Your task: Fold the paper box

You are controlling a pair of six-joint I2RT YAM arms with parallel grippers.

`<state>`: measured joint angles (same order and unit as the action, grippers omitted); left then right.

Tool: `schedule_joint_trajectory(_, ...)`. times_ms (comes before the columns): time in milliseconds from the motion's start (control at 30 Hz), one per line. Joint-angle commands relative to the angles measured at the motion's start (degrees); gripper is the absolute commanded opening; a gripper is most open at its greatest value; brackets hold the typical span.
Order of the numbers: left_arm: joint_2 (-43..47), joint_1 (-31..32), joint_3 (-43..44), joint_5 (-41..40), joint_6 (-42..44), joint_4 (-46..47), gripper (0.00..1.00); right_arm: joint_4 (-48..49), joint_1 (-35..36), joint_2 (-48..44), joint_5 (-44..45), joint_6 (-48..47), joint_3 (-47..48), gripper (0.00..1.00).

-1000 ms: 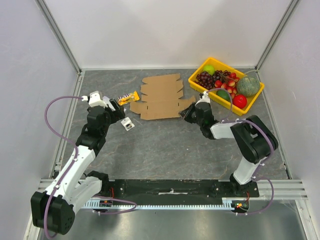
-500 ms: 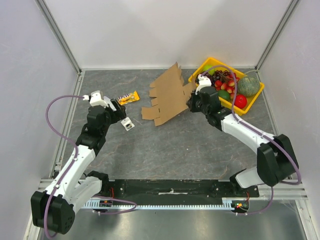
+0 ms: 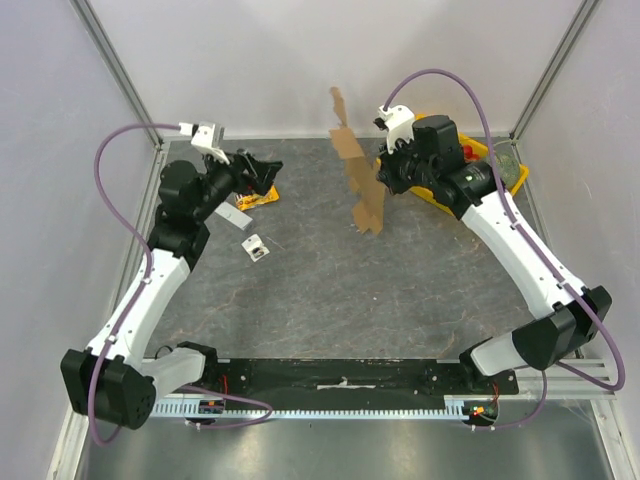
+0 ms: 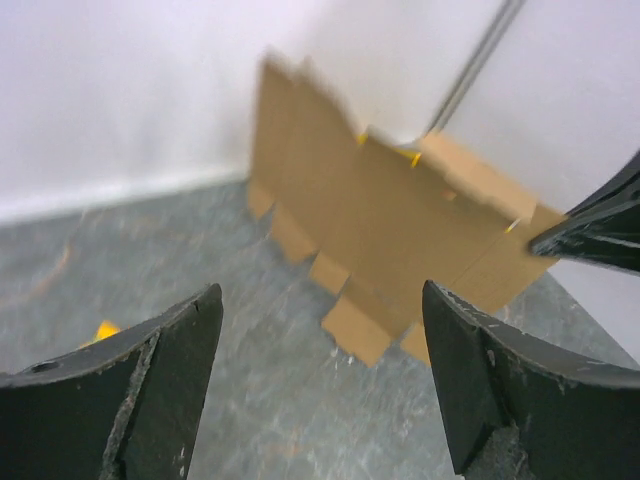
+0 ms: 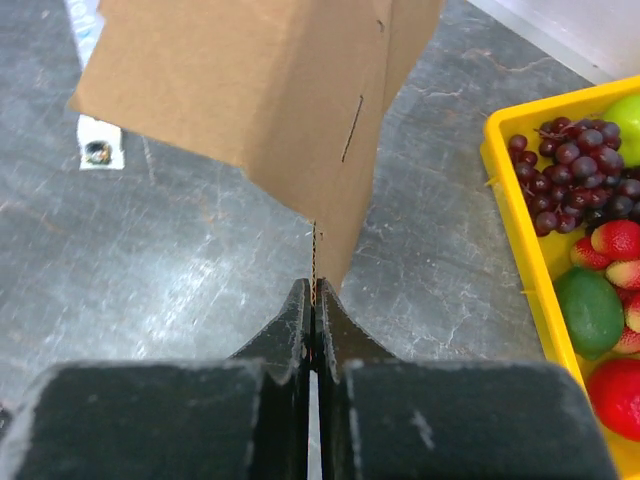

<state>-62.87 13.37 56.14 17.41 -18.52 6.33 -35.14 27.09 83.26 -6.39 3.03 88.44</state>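
The paper box [image 3: 358, 170] is a flat brown cardboard sheet with flaps, lifted off the table and hanging nearly edge-on in the top view. My right gripper [image 3: 383, 182] is shut on its right edge; in the right wrist view the jaws [image 5: 314, 290] pinch the thin edge of the sheet [image 5: 260, 90]. My left gripper [image 3: 268, 172] is raised at the back left, open and empty, pointing at the sheet. In the left wrist view the sheet [image 4: 390, 230] hangs ahead between the wide-apart fingers [image 4: 160, 370].
A yellow tray of fruit [image 3: 505, 185] stands at the back right, partly behind my right arm; it shows in the right wrist view [image 5: 520, 240]. A yellow snack wrapper [image 3: 255, 200] and a small white block [image 3: 256, 247] lie on the grey table below my left gripper.
My right gripper has lifted the cardboard sheet from flat on the table to hanging upright in the air. My left arm has risen and swung towards the sheet.
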Motion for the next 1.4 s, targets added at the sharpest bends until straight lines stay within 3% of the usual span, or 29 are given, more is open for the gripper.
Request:
schedule_joint_trajectory(0,-3.4,0.0,7.1,16.1,8.1,7.2,0.86,-14.0,-0.1,-0.1,-8.6,-5.8,8.1,0.03)
schedule_joint_trajectory(267,-7.1,0.0,13.9,35.7,11.1,9.4,0.83,-17.9,-0.1,-2.5,-11.6,-6.3,11.8,0.06)
schedule_joint_trajectory(567,-7.4,0.0,17.1,36.5,13.2,1.1,0.84,-18.7,-0.1,-1.8,-10.7,-5.9,14.2,0.06)
schedule_joint_trajectory(733,-6.1,1.8,18.8,40.1,18.4,-3.9,0.84,-21.7,-0.2,1.5,-10.8,-5.3,18.2,0.06)
schedule_joint_trajectory(800,-6.2,6.4,20.3,34.7,25.1,-11.6,0.87,-22.3,-0.1,2.4,-11.0,-4.9,19.4,0.06)
schedule_joint_trajectory(867,-6.9,13.3,22.2,21.7,32.1,-18.2,0.88,-22.6,-0.1,3.1,-11.3,-4.5,20.4,0.06)
schedule_joint_trajectory(933,-7.7,19.2,22.5,13.7,36.4,-21.0,0.88,-22.6,-0.1,3.6,-11.3,-4.4,20.8,0.07)
schedule_joint_trajectory(1067,-6.0,25.9,18.2,3.5,37.4,-16.7,0.96,-22.7,-0.1,4.3,-11.3,-4.3,20.5,0.07)
schedule_joint_trajectory(1367,-3.5,44.4,6.9,-27.7,46.7,-3.4,0.99,-23.0,0.0,5.7,-11.5,-3.5,20.3,0.09)
